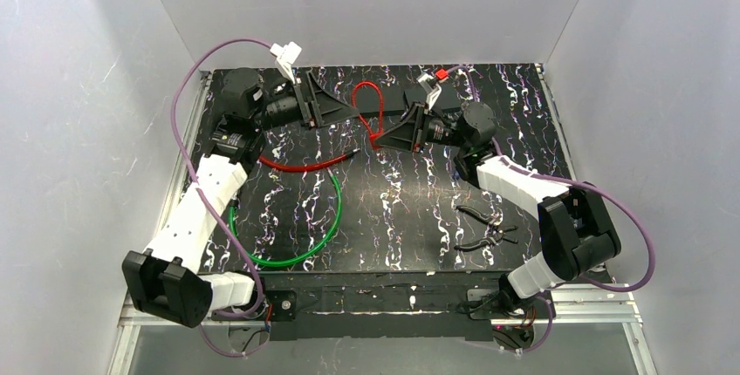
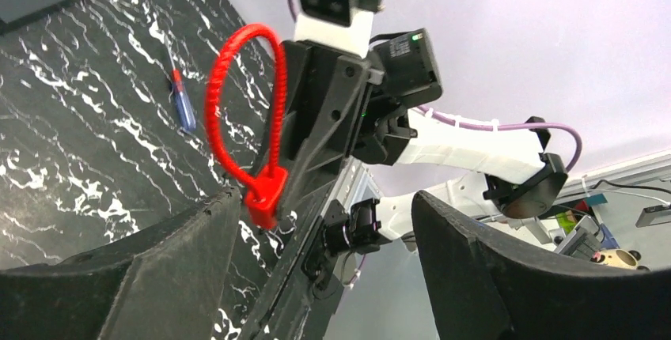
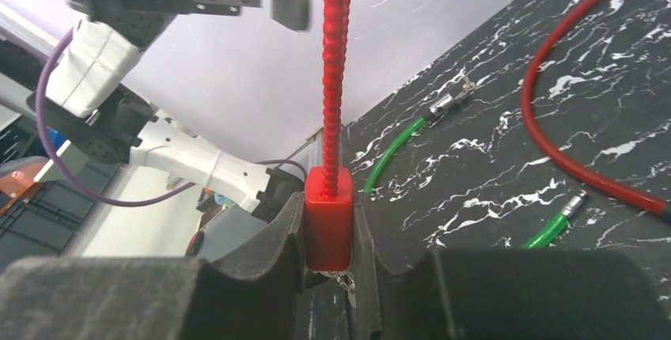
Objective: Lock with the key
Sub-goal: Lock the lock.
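The left gripper [image 1: 347, 113], just left of the red cable lock [image 3: 328, 221], has its jaws spread wide, grasping nothing. The lock hangs above the surface [image 1: 410, 218], its body clenched in the jaws of the right gripper [image 1: 390, 137] on the lock's right. The cable is looped into the body (seemingly seated); I judge the key turn unconfirmed, no key clearly visible
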Tool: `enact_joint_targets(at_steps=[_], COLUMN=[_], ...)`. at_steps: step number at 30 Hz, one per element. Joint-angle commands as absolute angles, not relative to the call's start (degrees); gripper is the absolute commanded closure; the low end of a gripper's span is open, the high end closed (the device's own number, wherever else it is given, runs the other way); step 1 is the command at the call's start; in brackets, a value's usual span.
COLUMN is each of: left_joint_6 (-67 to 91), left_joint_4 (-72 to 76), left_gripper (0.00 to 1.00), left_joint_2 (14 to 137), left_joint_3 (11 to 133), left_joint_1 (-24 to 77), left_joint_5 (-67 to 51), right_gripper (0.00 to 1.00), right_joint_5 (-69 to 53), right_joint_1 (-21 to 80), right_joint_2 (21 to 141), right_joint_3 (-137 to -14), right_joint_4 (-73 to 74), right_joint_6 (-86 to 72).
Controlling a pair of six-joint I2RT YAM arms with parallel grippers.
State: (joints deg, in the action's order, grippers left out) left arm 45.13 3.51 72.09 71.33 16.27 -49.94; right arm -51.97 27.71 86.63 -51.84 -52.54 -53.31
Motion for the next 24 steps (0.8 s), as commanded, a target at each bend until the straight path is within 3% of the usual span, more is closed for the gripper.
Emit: enact_joint_targets(at_steps=[1,7,11,13,20,21,24], left_joint_6=[43.52,43.99,44.43,44.69,45.54,45.74,47.03], left_joint_4=[5.16,7.13,8.22,8.61,9.31,9.36,9.77], left_gripper=[0.22,0.24,0.32,0.4,0.95,1.0,1.0], left_joint_2=[72.48,73.47,74.84,75.61,75.1,74.69,73.82], left_joint_3=[68.61,67.91,68.52,68.87,66.07,65.11,62.74], left_joint_1=[16.65,18.73,20.9,21.49,22.08,22.13,22.4], left_joint_5=[-52.73,-53.34,-53.43,-53.28,-53.02,-52.73,-51.54], right_gripper=[0.99,0.99,0.99,0.99,0.99,0.99,0.99], right_joint_5=[-53.84,-54.31,-54.42,-54.44,-52.81,-52.32,-49.71], right_joint_1=[28.97,30.09,31.05,31.33,31.08,30.78,29.99], right_joint_2=[83.67,83.91,84.42,84.57,84.96,85.1,85.78], right_joint_3=[-51.67,-51.33,-51.42,-51.41,-52.56,-52.9,-53.7], right_joint_4=[-62.87,-63.63,-63.64,-63.66,-63.44,-63.51,-64.13], right_joint_6=[-57.9,-58.64,-58.69,-58.74,-59.15,-59.43,-61.08])
